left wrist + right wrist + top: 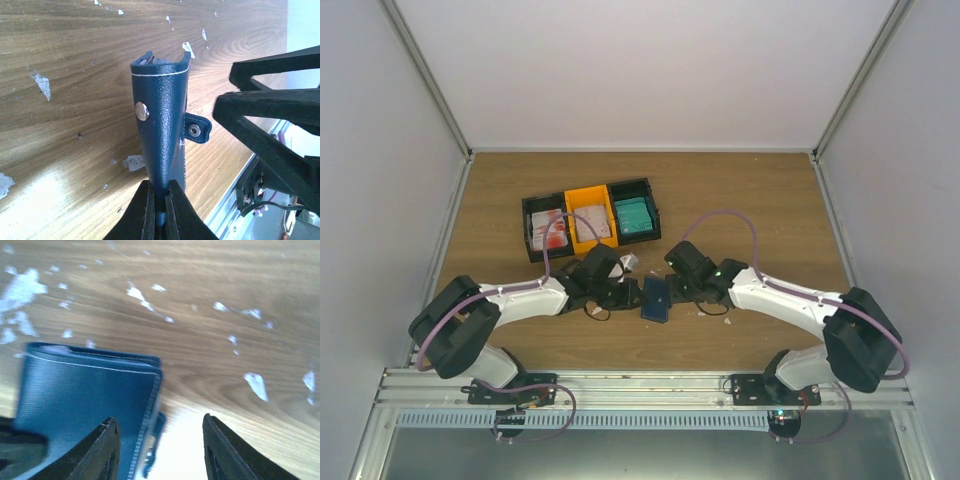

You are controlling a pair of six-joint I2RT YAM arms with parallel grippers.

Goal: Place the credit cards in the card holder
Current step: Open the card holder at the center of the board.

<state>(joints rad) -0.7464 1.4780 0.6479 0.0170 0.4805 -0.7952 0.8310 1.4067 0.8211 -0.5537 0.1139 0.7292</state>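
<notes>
Pinching one edge of the card holder [160, 125], left gripper [159, 194] is risking a slip should right gripper [160, 440], fingers spread, be nudging it.

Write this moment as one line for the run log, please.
left fingers: shut on navy-blue leather folding card holder | right fingers: open beside it, holding nothing | thin credit cards: in black and orange plastic bins
</notes>
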